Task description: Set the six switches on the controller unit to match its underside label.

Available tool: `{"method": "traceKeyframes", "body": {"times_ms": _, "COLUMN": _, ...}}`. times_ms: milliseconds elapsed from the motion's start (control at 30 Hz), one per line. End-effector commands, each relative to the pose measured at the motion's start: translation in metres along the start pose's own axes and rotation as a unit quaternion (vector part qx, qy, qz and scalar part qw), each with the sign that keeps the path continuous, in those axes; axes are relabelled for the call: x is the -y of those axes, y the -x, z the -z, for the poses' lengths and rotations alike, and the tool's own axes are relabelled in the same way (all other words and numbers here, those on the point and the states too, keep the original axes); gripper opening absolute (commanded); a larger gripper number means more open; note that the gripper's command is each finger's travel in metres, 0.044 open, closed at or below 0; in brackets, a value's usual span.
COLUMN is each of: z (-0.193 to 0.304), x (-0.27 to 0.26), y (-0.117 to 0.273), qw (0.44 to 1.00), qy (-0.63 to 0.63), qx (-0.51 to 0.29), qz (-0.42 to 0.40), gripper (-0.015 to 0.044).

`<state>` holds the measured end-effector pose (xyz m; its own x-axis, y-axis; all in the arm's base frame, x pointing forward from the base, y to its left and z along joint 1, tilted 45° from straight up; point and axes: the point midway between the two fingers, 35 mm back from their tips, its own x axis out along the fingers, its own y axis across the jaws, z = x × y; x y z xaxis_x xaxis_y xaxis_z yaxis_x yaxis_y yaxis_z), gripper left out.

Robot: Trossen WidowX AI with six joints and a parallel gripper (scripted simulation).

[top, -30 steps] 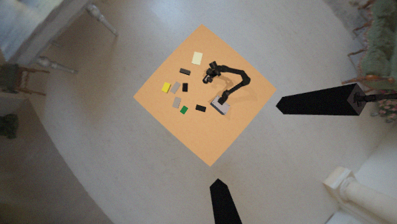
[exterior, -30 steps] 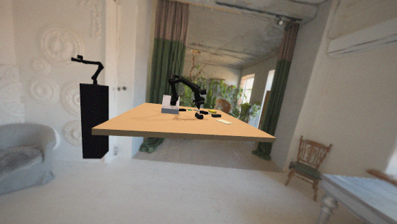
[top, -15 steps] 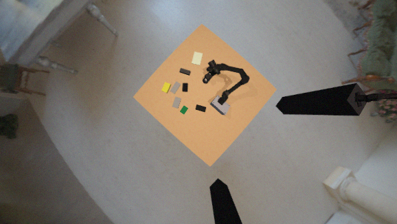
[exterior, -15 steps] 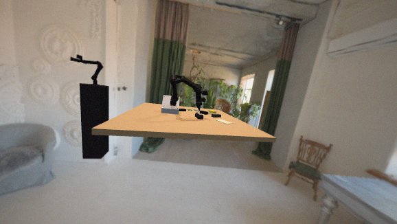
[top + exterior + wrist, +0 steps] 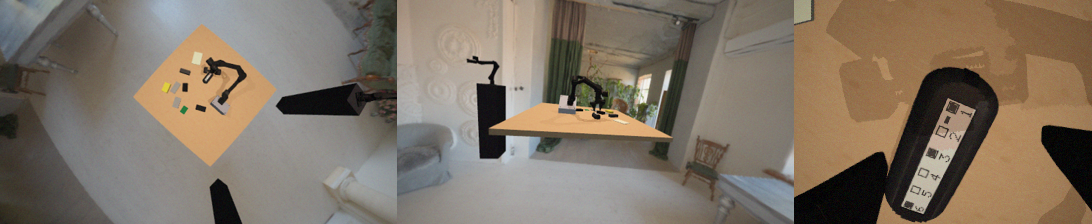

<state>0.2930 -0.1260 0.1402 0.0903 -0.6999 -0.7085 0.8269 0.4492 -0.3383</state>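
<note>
The controller unit [image 5: 207, 78] [image 5: 596, 116] [image 5: 906, 142] lies upside down on the bench [image 5: 209, 144] [image 5: 551, 125], its label [image 5: 939, 156] facing up. On the label, squares 1, 3 and 6 are filled and squares 2, 4 and 5 are empty. A small dark mark sits between squares 1 and 2. The rocker switches are hidden underneath. My gripper [image 5: 598, 109] [image 5: 966, 148] is open and empty above the unit, with its fingers spread to either side in the wrist view. The left finger overlaps the unit's edge there; I cannot tell whether they touch.
A cream sheet [image 5: 197, 58] [image 5: 621, 121] and a dark bar [image 5: 185, 71] [image 5: 613, 115] lie nearby. Farther off are a yellow block [image 5: 166, 87], grey pieces [image 5: 175, 87] [image 5: 176, 102], black blocks [image 5: 185, 87] [image 5: 200, 108] and a green piece [image 5: 184, 110]. The arm stands on a grey base [image 5: 223, 108] [image 5: 566, 110].
</note>
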Motion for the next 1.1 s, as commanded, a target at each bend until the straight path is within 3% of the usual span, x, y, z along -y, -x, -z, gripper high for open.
{"method": "traceKeyframes", "body": {"times_ms": 0, "z": -0.007, "x": 0.000, "y": -0.002, "qw": 0.994, "qy": -0.104, "qx": -0.002, "qz": 0.017, "gripper": 0.0440}}
{"method": "traceKeyframes", "body": {"times_ms": 200, "z": -0.015, "x": 0.000, "y": -0.005, "qw": 0.970, "qy": -0.240, "qx": 0.000, "qz": 0.040, "gripper": 0.0440}}
{"method": "traceKeyframes", "body": {"times_ms": 1067, "z": -0.015, "x": 0.001, "y": -0.034, "qw": 0.966, "qy": -0.255, "qx": -0.003, "qz": 0.041, "gripper": 0.0440}}
